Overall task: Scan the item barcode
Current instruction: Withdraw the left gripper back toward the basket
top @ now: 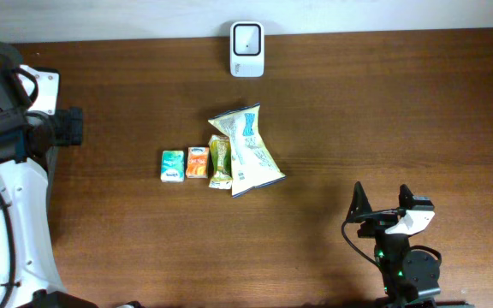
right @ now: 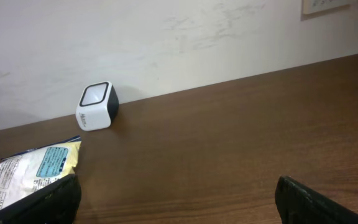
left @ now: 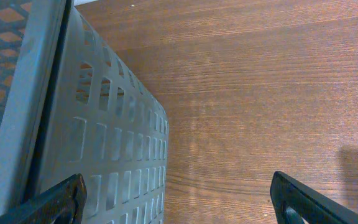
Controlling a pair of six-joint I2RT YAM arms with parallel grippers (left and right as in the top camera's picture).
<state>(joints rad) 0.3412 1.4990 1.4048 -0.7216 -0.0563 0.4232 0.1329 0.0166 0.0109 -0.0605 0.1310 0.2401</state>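
Pale wall (right: 166,37), wood table (top: 400,103), scanner (top: 246,38) at back; left claw (left: 176,199), right claw (right: 176,199) apart.

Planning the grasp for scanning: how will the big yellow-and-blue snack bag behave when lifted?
The snack bag looks crinkled and pinched mid-length, so it is probably floppy and would sag from a corner grip. It lies flat, so it is likely light for its size. Its film wrapper may slip.

We found the scanner (top: 246,49) at the far edge of the counter (top: 383,111), against the wall (top: 383,15). In the middle lay a row, left to right: a small carton (top: 172,165), a second carton (top: 198,162), a narrow pouch (top: 220,162) and a large bag (top: 248,150), side by side, well in front of the scanner. A basket (left: 104,155) stood off to the left, apart from the row
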